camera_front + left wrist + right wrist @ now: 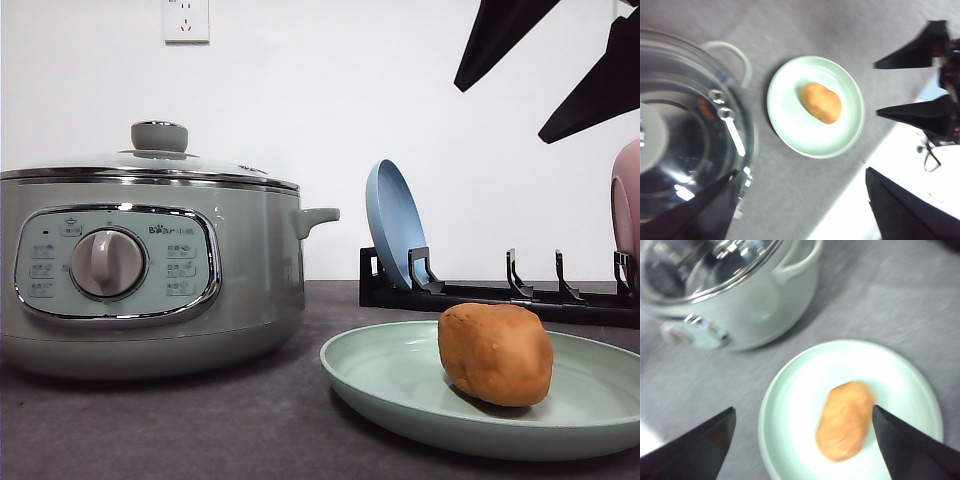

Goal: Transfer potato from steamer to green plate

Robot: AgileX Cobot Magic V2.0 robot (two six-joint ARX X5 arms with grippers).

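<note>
one blue plate [395,226] leans behind potato [496,353].

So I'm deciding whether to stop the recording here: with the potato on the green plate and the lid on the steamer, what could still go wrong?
The right gripper hangs open above the potato; a crooked retreat could clip it, and its rounded shape might roll across the shallow green plate. The left gripper hovers open beside the steamer, so a careless swing might knock its glass lid.
</note>
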